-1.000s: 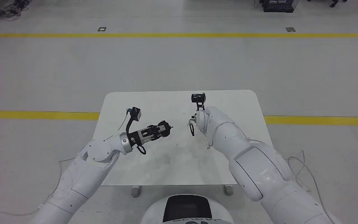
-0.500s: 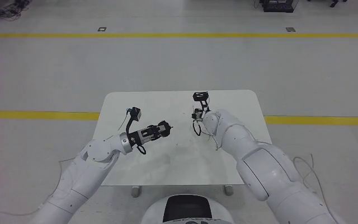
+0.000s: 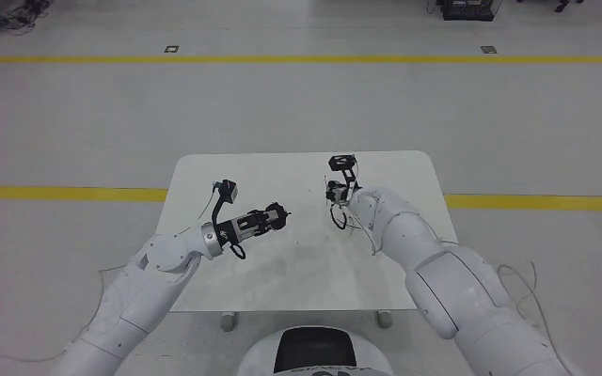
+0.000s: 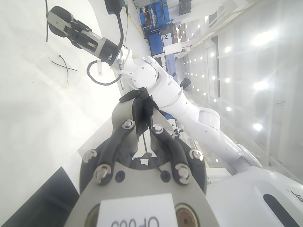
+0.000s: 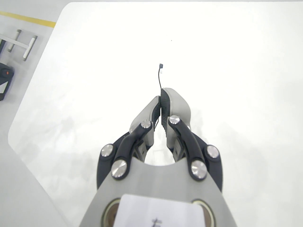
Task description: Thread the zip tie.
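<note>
The right arm [image 3: 390, 221] has drifted slightly rightward.

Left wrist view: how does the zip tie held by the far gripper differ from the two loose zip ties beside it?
The held zip tie is clamped in the right gripper, sticking out both sides; the loose zip ties lie free on the table. The held zip tie is nearly straight; the loose zip ties cross, one curving. All are thin and black.

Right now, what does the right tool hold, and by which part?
The right tool pinches a black zip tie by its strap, near the middle; the head end sticks out past the tips.
</note>
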Robot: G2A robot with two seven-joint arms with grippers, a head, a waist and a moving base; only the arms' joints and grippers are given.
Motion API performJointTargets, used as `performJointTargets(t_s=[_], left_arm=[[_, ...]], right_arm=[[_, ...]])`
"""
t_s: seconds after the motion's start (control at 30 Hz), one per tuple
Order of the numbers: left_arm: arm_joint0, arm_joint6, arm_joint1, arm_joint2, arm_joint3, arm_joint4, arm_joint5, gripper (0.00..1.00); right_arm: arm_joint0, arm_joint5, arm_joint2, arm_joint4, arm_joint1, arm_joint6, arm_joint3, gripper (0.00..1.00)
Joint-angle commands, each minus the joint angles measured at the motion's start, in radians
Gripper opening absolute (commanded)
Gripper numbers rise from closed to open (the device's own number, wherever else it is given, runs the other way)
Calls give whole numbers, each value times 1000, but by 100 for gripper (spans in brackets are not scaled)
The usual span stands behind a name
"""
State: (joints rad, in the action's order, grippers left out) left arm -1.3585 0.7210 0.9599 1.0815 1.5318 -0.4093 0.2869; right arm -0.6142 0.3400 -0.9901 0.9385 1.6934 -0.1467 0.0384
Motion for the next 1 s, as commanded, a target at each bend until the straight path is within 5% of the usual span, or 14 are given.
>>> performJointTargets(t_s=[0.0,0.07,0.2,0.3,0.33,0.37,0.43,0.97], left_arm=[[0,0,0,0,0,0,0,0],[0,0,0,0,0,0,0,0],[0,0,0,0,0,0,0,0],[0,0,0,0,0,0,0,0],[0,0,0,0,0,0,0,0],[0,0,0,0,0,0,0,0],[0,0,0,0,0,0,0,0],[0,0,0,0,0,0,0,0]], right_arm=[[-22,0,3,-5,-10,-12,49,0],[-56,0,5,-13,-26,-34,128,0],[-204,0,-31,-31,-113,-162,464,0],[-469,-10,-189,2,-217,-406,996,0],[-611,-36,-269,8,-248,-541,1257,0],[-707,-59,-319,3,-265,-635,1424,0],[-827,-86,-379,-15,-283,-780,1624,0],[-827,-86,-379,-15,-283,-780,1624,0]])
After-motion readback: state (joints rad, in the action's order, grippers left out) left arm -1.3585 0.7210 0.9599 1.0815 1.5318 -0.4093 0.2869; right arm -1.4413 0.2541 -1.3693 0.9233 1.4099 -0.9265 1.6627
